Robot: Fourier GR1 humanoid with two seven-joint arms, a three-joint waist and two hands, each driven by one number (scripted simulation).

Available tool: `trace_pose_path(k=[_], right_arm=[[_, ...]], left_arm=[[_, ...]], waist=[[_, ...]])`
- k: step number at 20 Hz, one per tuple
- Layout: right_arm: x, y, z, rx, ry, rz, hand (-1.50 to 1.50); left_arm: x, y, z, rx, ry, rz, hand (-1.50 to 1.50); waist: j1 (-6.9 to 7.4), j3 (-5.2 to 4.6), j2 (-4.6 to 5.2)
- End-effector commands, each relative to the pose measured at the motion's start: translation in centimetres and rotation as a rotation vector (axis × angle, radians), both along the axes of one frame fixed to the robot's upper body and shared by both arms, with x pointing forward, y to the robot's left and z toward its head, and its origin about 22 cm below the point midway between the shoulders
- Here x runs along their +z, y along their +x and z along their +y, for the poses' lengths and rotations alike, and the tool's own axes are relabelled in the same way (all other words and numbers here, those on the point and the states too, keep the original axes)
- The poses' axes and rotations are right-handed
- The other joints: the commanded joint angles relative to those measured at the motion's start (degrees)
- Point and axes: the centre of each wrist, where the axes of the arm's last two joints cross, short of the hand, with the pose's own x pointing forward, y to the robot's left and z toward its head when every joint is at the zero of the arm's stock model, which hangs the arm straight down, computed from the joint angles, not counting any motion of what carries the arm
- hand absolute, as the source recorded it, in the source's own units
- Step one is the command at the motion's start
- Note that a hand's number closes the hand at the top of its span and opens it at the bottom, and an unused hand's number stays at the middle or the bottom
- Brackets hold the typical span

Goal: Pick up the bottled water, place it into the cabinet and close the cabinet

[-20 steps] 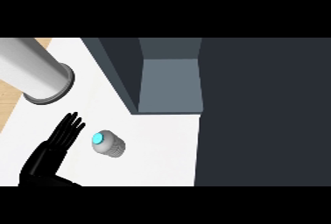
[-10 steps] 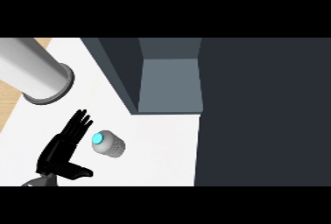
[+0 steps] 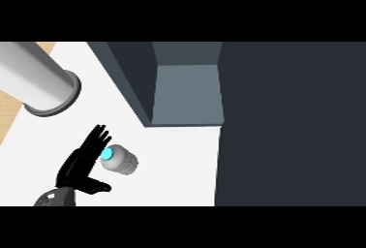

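Note:
The bottled water [image 3: 120, 162] stands on the white counter [image 3: 172, 164], seen from above as a grey body with a cyan cap. My left hand [image 3: 80, 164] comes in from the lower left, open, fingers straight and pointing up. Its fingers lie against the bottle's left side and partly cover the cap's edge; the thumb sticks out to the right below the bottle. The dark grey cabinet [image 3: 186, 94] stands open beyond the bottle, its paler inner floor showing. My right hand shows nowhere.
A large grey cylinder [image 3: 43, 82] lies at the upper left on the counter. A broad dark panel [image 3: 289, 126] fills the view's right side. A wooden strip [image 3: 8, 121] runs along the counter's left edge.
My left hand has moved right and slightly up until its fingers reach the bottle's left side, and its thumb is still spread out. The bottle has not moved.

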Motion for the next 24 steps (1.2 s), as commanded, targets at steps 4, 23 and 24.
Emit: trace_pose_path(k=[4, 23, 24], right_arm=[[0.7, 0.4, -2.2, 0.010, -0.032, -0.019, -1.50], [-0.4, 0.7, 0.9, 0.038, 0.008, 0.006, -1.50], [0.1, 1.0, 0.7, 0.032, 0.005, 0.009, -1.50]], left_arm=[[-1.4, -0.1, -0.9, -0.019, -0.035, -0.008, -1.50], [-3.6, 0.8, -7.4, -0.097, -0.231, 0.067, -1.50], [-3.0, 1.6, -7.1, -0.118, -0.229, 0.066, -1.50]], waist=[[0.27, 0.03, -0.02], [-0.71, -0.11, 0.31], [-0.32, -0.06, 0.21]])
